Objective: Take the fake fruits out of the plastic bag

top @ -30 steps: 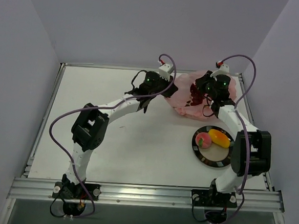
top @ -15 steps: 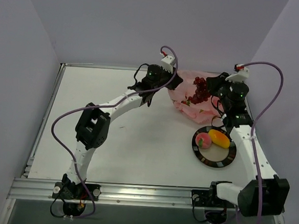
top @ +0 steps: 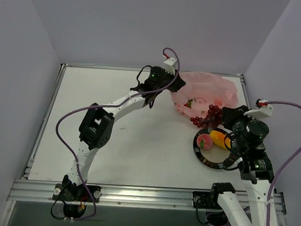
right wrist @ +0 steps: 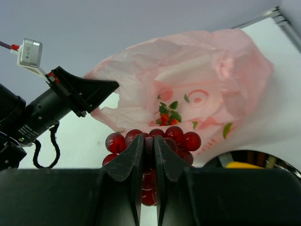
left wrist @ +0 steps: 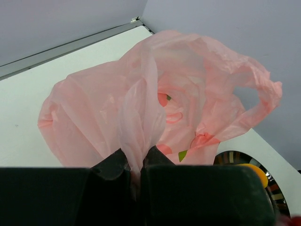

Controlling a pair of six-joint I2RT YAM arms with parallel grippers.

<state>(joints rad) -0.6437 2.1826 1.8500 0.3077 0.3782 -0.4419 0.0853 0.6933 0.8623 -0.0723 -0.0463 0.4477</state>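
We looked down from the top and saw the pink plastic bag (top: 206,86) lying on the white desk (top: 128,137), far back at about 1 o'clock. It was puffed up and crinkly.

The left tool (left wrist: 136,162) was closed tight on a thin fold of the bag. It pinched the bag at the bag's 9 o'clock side.

The right tool (right wrist: 148,141) was closed on the top of the grape bunch (top: 208,117). In the right wrist view the dark red grapes sat around the two fingers and hung under them. The grapes were out of the bag. They were between the bag and the round black-rimmed plate (top: 214,166), at about 11 o'clock from the plate.

The plate sat on the desk at about 4 o'clock. Two fruits lay on it. The pink peach (top: 205,142) was on the plate's 9 o'clock side. The yellow-orange fruit (top: 219,139) was just beside it, at about 3 o'clock from the peach.

Through the thin bag we saw a small red thing with green leaves (right wrist: 167,114). We could not tell if it was the strawberry or only a picture printed on the bag.
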